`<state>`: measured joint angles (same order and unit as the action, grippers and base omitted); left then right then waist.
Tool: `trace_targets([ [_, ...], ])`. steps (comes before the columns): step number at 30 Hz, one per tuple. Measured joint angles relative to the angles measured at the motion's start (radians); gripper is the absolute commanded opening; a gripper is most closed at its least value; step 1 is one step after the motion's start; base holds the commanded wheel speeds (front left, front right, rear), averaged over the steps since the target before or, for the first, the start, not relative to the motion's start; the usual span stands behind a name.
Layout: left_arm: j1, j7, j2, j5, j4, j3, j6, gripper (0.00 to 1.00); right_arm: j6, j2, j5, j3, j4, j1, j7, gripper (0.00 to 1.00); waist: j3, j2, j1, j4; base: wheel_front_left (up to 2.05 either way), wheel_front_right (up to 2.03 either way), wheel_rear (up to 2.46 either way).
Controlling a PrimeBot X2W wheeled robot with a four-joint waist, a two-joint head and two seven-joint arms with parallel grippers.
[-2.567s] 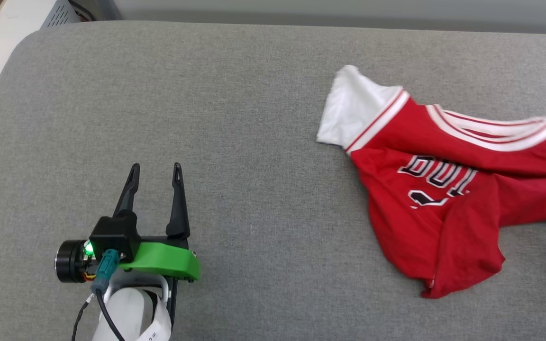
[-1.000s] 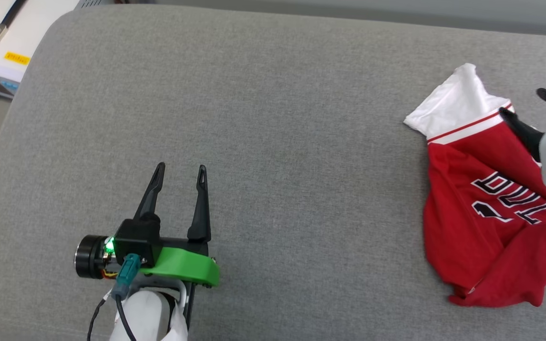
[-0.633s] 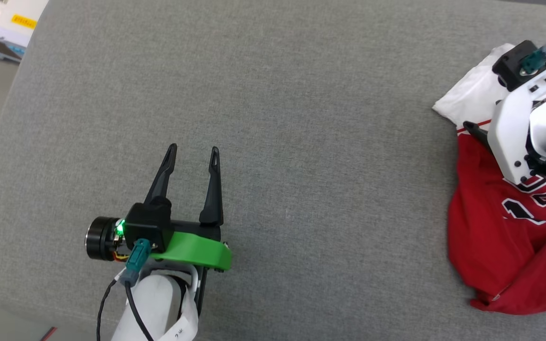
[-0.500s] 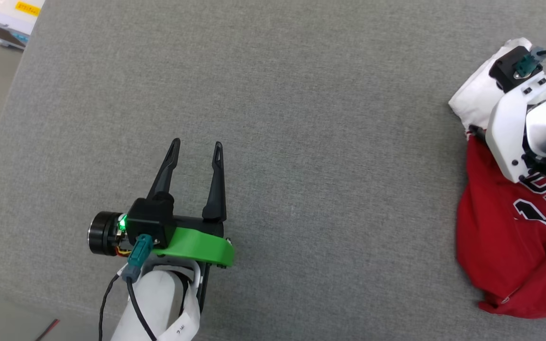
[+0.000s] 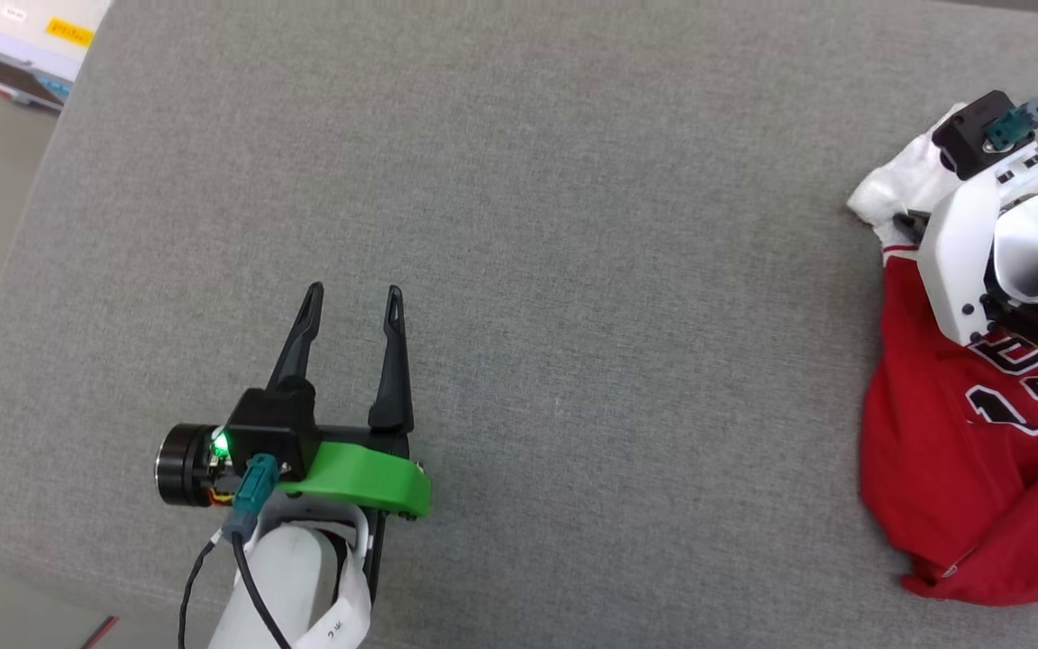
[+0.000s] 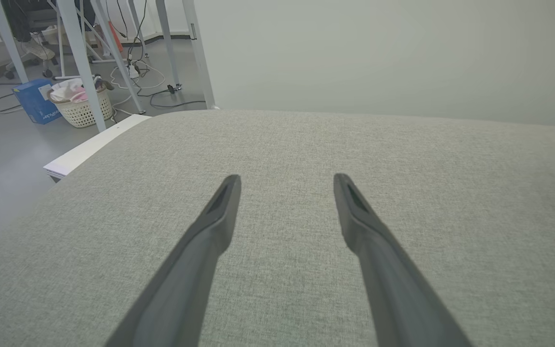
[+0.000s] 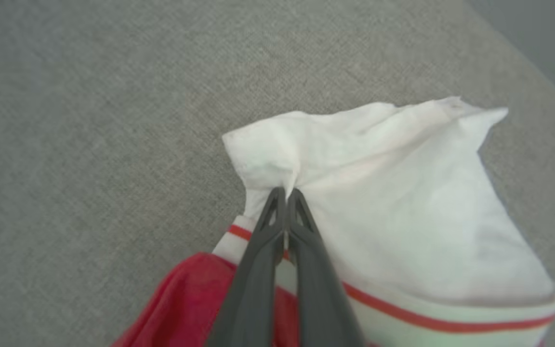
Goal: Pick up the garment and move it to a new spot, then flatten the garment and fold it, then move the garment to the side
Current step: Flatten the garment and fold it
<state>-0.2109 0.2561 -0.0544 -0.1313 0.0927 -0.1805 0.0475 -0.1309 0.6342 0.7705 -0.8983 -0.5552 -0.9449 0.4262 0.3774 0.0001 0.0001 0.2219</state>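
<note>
Pinching the white sleeve (image 7: pixel 378 183) of the crumpled red sports jersey (image 5: pixel 933 424) in our closed right fingers (image 7: pixel 258 250), we hold our left fingers (image 6: pixel 210 241) spread, well apart from it.

right pincer (image 7: pixel 285 192) arrived, now clamped on garment (image 5: pixel 942 433), white sleeve (image 7: pixel 403 193) bunched

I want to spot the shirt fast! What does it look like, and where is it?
Look at the big grey cushion and go to its right edge in the head view. There lies a crumpled red jersey with black, white-edged lettering. It is the only cloth on the cushion, and the right pincer is shut on its white sleeve.
</note>
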Motion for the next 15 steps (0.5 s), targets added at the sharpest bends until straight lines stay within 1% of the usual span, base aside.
trace_targets([
  [3,0.015,0.000,0.000,0.003,0.001,0.001,-0.002,1.00,0.000,-0.006,0.005,0.014,-0.002,-0.001,-0.104,0.00,-0.030,0.0000,0.0000,-0.009,0.00,0.00,0.00],
  [6,0.026,0.000,0.000,0.008,0.002,-0.001,-0.008,1.00,0.000,-0.010,0.004,0.022,0.005,-0.005,-0.168,0.00,-0.058,0.0000,0.0000,-0.015,0.00,0.00,0.00],
  [15,0.058,0.000,0.000,0.009,-0.006,0.004,-0.008,1.00,0.000,-0.038,-0.011,0.067,0.051,-0.043,-0.286,0.00,-0.111,0.0000,-0.0001,-0.005,0.00,0.00,0.00],
])
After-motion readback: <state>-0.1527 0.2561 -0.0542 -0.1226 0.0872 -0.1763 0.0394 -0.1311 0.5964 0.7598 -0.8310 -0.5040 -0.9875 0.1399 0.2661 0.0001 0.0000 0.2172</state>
